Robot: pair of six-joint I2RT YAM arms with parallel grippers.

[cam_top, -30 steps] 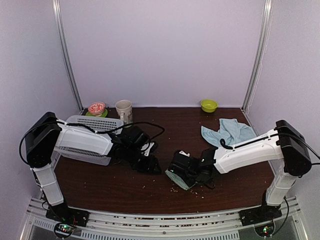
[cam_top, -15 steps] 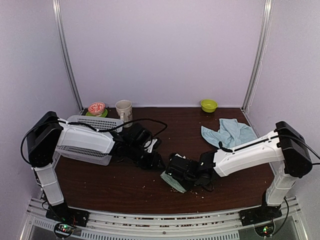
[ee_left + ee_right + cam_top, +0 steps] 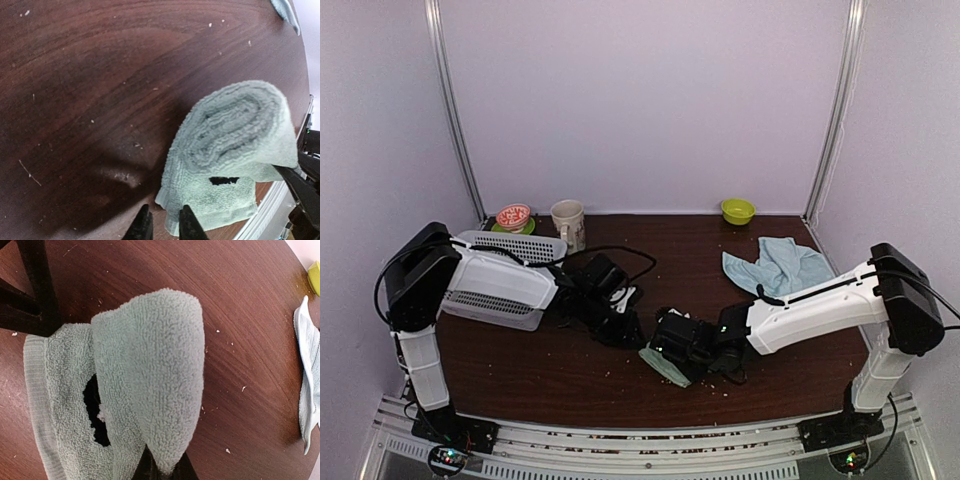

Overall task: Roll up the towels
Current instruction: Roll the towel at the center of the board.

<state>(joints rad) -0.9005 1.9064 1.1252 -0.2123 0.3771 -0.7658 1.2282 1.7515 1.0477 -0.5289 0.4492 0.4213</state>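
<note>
Top view: right end effector (image 3: 667, 352) covers most of mint towel (image 3: 660, 371), only a corner shows. Right wrist: its fingertips buried under the roll, panda patch (image 3: 97, 412) half folded in, blue towel (image 3: 308, 375) cropped. Left end effector (image 3: 161, 227) tips cropped.

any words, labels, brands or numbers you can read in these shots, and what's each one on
None can be read in any view.
mug: any print is too small to read.
red-and-white bowl: a pattern only, no letters made out.
mint towel: its black patch shows as a dark shape, not lettering.
</note>
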